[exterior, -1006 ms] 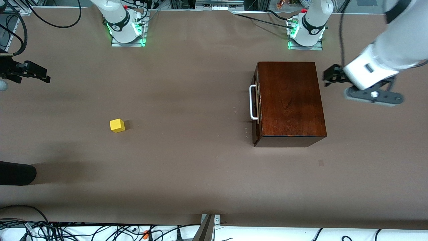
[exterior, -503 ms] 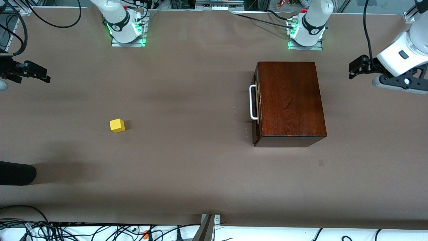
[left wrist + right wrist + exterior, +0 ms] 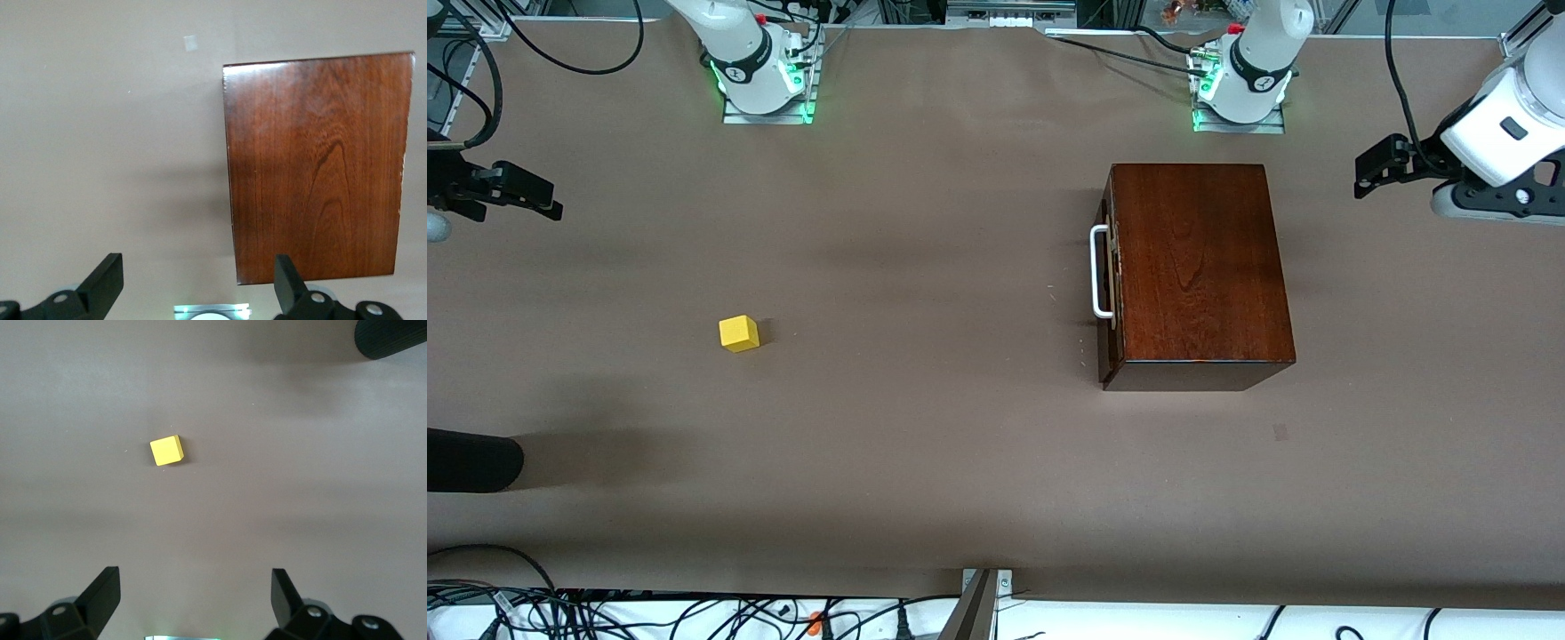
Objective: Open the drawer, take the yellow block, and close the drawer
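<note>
Drawer shut, yellow block out on the table, both grippers aloft with fingers apart.

Nearest the front camera, the yellow block [image 3: 738, 333] is found loose on the bare table [image 3: 925, 444], toward the right arm's end and well apart from the wooden box [image 3: 1199, 271]. The drawer [image 3: 1107, 276] sits flush in that box, its white handle [image 3: 1098, 271] facing the block's end. The task appears complete or all but so; if a final check is wanted, the drawer front should be pressed squarely at the handle's middle. Open table lies all round both items, and no edge is crowded. Farther off, the left gripper [image 3: 1376, 169] is held empty over the table beside the box, and the right gripper [image 3: 520, 191] is held empty at the right arm's end.
</note>
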Robot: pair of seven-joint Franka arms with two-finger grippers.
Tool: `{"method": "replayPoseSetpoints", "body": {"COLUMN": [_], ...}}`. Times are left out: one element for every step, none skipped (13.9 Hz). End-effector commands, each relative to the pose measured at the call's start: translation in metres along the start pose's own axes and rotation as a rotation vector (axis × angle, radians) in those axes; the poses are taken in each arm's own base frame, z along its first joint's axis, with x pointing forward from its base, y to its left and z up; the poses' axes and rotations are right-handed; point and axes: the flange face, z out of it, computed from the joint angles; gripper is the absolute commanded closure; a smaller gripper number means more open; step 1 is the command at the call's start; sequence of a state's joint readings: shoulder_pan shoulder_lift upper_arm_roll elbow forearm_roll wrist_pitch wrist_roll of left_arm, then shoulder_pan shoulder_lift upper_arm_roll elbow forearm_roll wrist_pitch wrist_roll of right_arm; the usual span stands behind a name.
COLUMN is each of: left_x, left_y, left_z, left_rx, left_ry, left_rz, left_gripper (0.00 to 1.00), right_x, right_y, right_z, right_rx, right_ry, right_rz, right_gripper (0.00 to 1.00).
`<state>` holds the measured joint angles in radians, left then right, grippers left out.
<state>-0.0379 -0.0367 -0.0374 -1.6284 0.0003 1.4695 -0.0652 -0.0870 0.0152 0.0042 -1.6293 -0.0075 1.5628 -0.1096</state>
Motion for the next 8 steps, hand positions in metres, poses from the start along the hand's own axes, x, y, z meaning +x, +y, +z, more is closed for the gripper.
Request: {"method": "replayPoseSetpoints", "body": {"left_x": [-0.0067,-0.0067,-0.0066,-0.0066,-0.0064,-0.0065,-0.0064,-0.0064], "left_y": [0.0,-0.0002,0.0007,0.0005,0.0003,0.0019,0.0028,0.0026], "left_z": [-0.0013,-0.0013,-0.0014,-0.0014,-0.0015,-0.0015,-0.0017,-0.0017], "left_rx": [-0.024,-0.022,-0.022,-0.021,-0.019,-0.019,-0.018,-0.017], "left_ry": [0.013,0.013,0.015,0.015,0.017,0.017,0.018,0.018], "left_rz": [-0.06,-0.05,-0.033,-0.016,-0.01,-0.007,-0.004,-0.004], "left_gripper": [0.0,0.0,0.0,0.0,0.0,0.0,0.0,0.0], "right_x": [-0.0021,-0.002,-0.002,-0.0022,-0.0022,-0.0022,-0.0022,-0.0022], "right_y": [-0.0017,-0.0017,-0.0017,-0.0017,-0.0017,-0.0017,-0.0017,-0.0017], "right_z": [-0.0024,-0.0031,-0.0031,-0.0023,-0.0023,-0.003,-0.003,-0.0023], "right_rx": [-0.002,-0.002,-0.002,-0.001,-0.001,-0.002,-0.002,-0.001], "right_ry": [-0.003,-0.001,-0.001,-0.004,-0.004,-0.003,-0.003,-0.004], "right_rz": [0.01,0.01,0.01,0.01,0.01,0.01,0.01,0.01], "right_gripper": [0.0,0.0,0.0,0.0,0.0,0.0,0.0,0.0]}}
